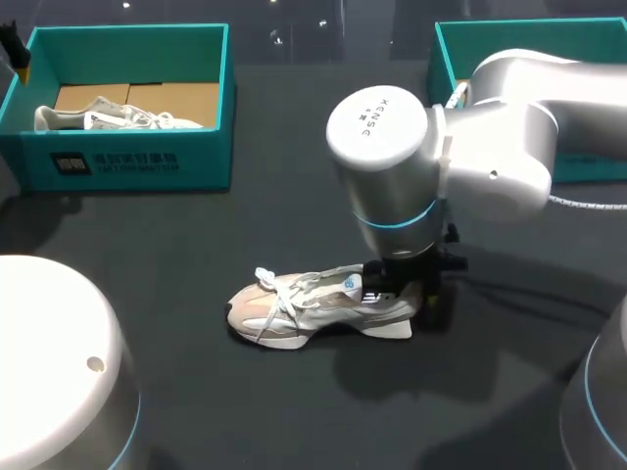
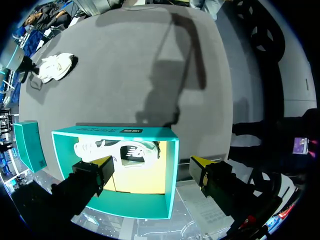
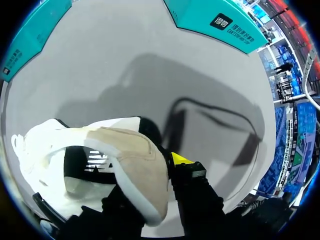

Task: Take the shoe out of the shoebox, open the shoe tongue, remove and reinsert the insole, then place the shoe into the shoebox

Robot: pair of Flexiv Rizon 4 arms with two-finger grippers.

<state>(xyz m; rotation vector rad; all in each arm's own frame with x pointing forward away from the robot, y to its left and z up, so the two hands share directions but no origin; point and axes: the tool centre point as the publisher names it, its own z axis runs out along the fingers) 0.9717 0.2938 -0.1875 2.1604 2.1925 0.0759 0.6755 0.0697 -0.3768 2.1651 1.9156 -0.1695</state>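
Observation:
A white and beige shoe (image 1: 318, 308) lies on its sole in the middle of the dark table, toe to the left. My right gripper (image 1: 416, 294) stands at its heel, shut on the beige heel collar (image 3: 137, 160). One yellow fingertip (image 3: 181, 160) shows outside the heel; the other finger is hidden inside the shoe (image 3: 75, 165). My left gripper (image 2: 150, 165) hangs open and holds nothing, over the far edge of the teal shoebox (image 2: 125, 132). In the head view only a dark corner of the left gripper (image 1: 13, 47) shows beside the shoebox (image 1: 127, 162).
A second white shoe (image 1: 118, 119) lies inside the left shoebox on its brown floor. Another teal box (image 1: 490, 39) stands at the back right, partly hidden by my right arm. My arm bases fill the front corners.

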